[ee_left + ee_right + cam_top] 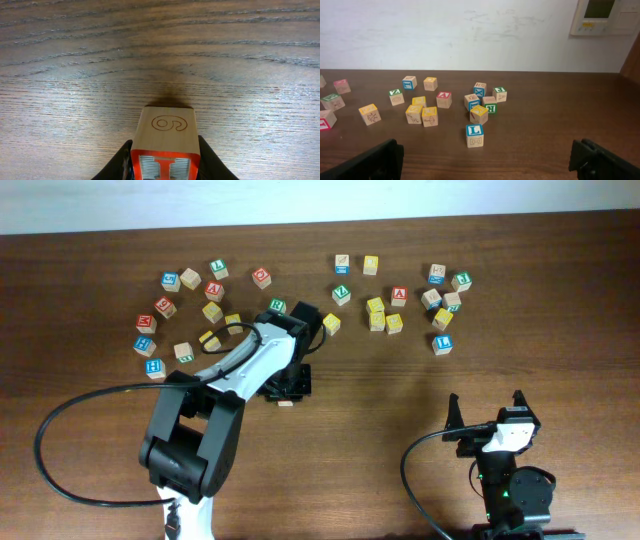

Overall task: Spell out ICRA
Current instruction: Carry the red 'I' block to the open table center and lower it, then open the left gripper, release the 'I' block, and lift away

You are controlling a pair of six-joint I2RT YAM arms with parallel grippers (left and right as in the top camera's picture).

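Jaws of the left gripper [165,167] pinched the red I block [166,131] over the table [160,60], presumably starting ICRA; right gripper [487,409] gaped empty.

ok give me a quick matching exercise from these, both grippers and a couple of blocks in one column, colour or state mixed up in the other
Column one
1. left gripper
2. right gripper
3. L block
4. held block

Column two
a. blue-edged, standing free on the table
b. open, nothing between its fingers
c. red-edged front face, a numeral on top
d. shut on a block

Pairs: 1-d, 2-b, 3-a, 4-c
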